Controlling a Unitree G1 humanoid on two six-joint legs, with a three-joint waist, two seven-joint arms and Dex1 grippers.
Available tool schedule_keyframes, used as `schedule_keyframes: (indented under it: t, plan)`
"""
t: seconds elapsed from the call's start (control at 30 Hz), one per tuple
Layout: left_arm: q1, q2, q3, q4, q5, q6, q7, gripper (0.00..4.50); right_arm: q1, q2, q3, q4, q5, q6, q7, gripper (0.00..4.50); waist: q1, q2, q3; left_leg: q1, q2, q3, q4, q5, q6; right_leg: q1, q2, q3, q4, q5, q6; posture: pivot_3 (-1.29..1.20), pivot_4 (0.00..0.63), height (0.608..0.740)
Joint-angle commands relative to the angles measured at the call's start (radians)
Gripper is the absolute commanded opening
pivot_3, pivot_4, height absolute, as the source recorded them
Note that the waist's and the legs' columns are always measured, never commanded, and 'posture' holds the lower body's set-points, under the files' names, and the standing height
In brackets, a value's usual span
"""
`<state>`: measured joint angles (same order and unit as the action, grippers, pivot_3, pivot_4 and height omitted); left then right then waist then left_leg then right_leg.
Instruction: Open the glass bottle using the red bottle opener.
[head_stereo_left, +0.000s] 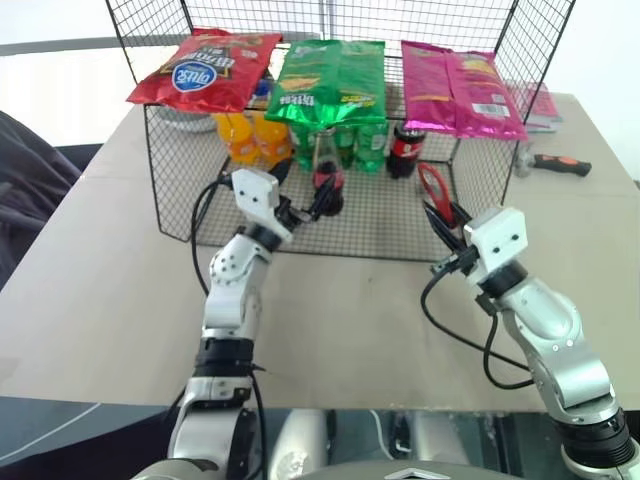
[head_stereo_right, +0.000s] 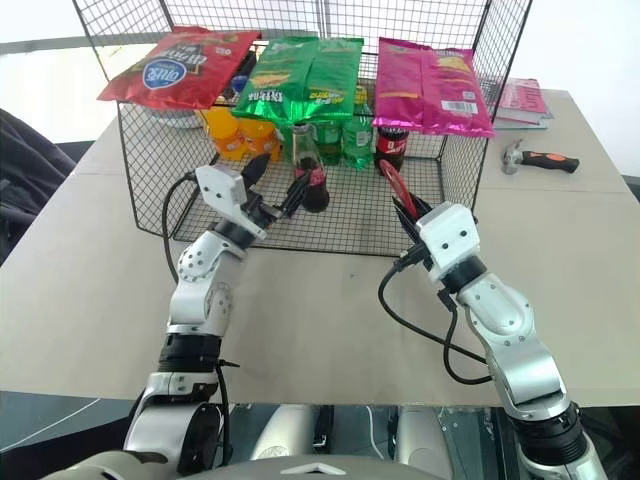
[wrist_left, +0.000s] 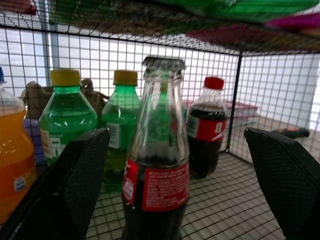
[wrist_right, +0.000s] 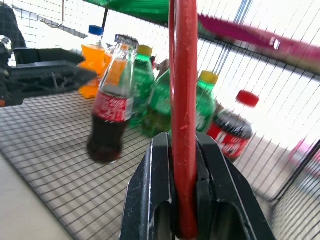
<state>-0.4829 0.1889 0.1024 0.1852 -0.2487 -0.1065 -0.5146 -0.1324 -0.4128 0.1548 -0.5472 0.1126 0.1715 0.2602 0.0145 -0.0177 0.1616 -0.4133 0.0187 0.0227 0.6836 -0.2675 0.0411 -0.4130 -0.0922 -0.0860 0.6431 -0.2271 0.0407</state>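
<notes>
The glass bottle stands upright on the wire floor of the mesh rack, with dark liquid, a red label and its cap on. My left gripper is open and reaches into the rack. Its fingers are close to the bottle but still short of it. My right gripper is shut on the handle of the red bottle opener. It holds the opener upright at the rack's front right, apart from the bottle.
Orange bottles, green bottles and a squat cola bottle stand behind the glass one. Red, green and pink snack bags lie on the rack's top. A hammer rests on the table to the right.
</notes>
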Motion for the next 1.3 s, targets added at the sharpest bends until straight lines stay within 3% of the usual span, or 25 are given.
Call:
schedule_keyframes:
  t: [0.03, 0.4, 0.7, 0.83, 1.07, 1.3]
  plan:
    - [-0.067, 0.005, -0.014, 0.086, 0.037, -0.082, 0.001, 4.44, 0.006, 0.021, 0.007, -0.010, -0.048, -0.045, 0.000, 0.00, 0.001, 0.000, 0.000, 0.000, 0.000, 0.000, 0.000, 0.000, 0.000, 0.000, 0.000, 0.000, 0.000, 0.000, 0.000, 0.00, 0.150, 0.709]
    - [-0.290, -0.009, 0.001, 0.507, 0.060, -0.260, -0.016, 4.44, 0.026, 0.076, 0.000, 0.009, -0.077, -0.054, 0.018, 0.00, 0.000, 0.000, 0.000, -0.001, -0.001, 0.000, 0.001, 0.001, -0.001, 0.000, 0.000, -0.001, 0.000, 0.001, 0.001, 0.00, 0.150, 0.709]
    - [-0.374, -0.007, -0.009, 0.687, 0.083, -0.326, -0.037, 4.44, 0.039, 0.087, -0.003, 0.004, -0.090, -0.049, 0.028, 0.00, -0.001, 0.000, 0.000, 0.000, -0.001, 0.000, 0.001, 0.001, -0.001, 0.000, 0.000, -0.001, 0.000, 0.001, 0.001, 0.00, 0.150, 0.709]
    - [-0.384, -0.001, -0.005, 0.718, 0.091, -0.338, -0.042, 2.70, 0.031, 0.091, -0.008, 0.011, -0.092, -0.047, 0.034, 0.00, -0.001, 0.000, 0.000, 0.000, -0.001, 0.000, 0.001, 0.001, -0.001, 0.000, 0.000, -0.001, 0.000, 0.001, 0.001, 0.00, 0.150, 0.709]
    - [-0.316, -0.011, -0.014, 0.603, 0.050, -0.317, -0.125, 2.57, 0.018, 0.092, -0.019, 0.019, -0.096, -0.048, 0.043, 0.00, -0.002, 0.000, 0.000, 0.000, -0.001, 0.000, 0.001, 0.001, -0.002, 0.000, 0.000, -0.001, 0.001, 0.001, 0.001, 0.00, 0.150, 0.709]
    - [-0.097, 0.025, -0.073, 0.117, -0.115, -0.045, -0.298, 2.57, 0.009, 0.078, -0.078, 0.016, -0.080, -0.046, 0.051, 0.00, -0.002, 0.000, 0.000, -0.001, 0.000, 0.000, 0.001, 0.001, -0.002, 0.000, 0.000, 0.000, 0.000, 0.001, 0.001, 0.00, 0.150, 0.709]
